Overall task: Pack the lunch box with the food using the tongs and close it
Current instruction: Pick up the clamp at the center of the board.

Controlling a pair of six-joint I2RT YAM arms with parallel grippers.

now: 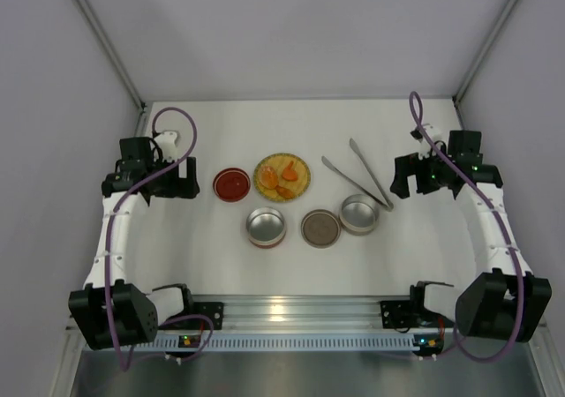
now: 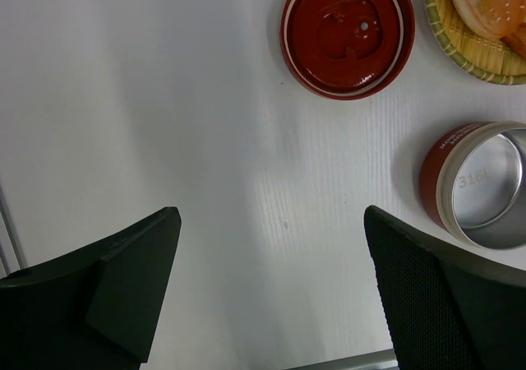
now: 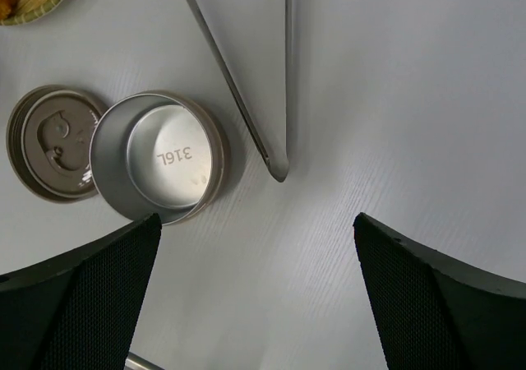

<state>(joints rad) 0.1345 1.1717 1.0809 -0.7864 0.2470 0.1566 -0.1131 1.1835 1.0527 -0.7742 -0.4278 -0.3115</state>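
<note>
Several small orange food pieces (image 1: 284,173) (image 2: 485,4) lie on a round yellow woven plate (image 1: 304,183). The silver tongs (image 1: 357,175) (image 3: 246,99) lie flat to its right, joined end near a tin. The lunch box shows as two open round steel tins: a red-walled one (image 1: 266,228) (image 2: 485,185) and a brown-walled one (image 1: 359,213) (image 3: 160,156). Their lids lie apart, red (image 1: 231,184) (image 2: 345,29) and brown (image 1: 320,228) (image 3: 45,144). My left gripper (image 1: 181,182) (image 2: 269,215) hangs open left of the red lid. The right gripper (image 1: 404,178) (image 3: 255,219) is open just right of the tongs, holding nothing.
White walls close in the table (image 1: 203,256) at the back and on both sides. A metal rail (image 1: 300,313) carrying both arm bases runs along the near edge. Purple cables loop along each arm.
</note>
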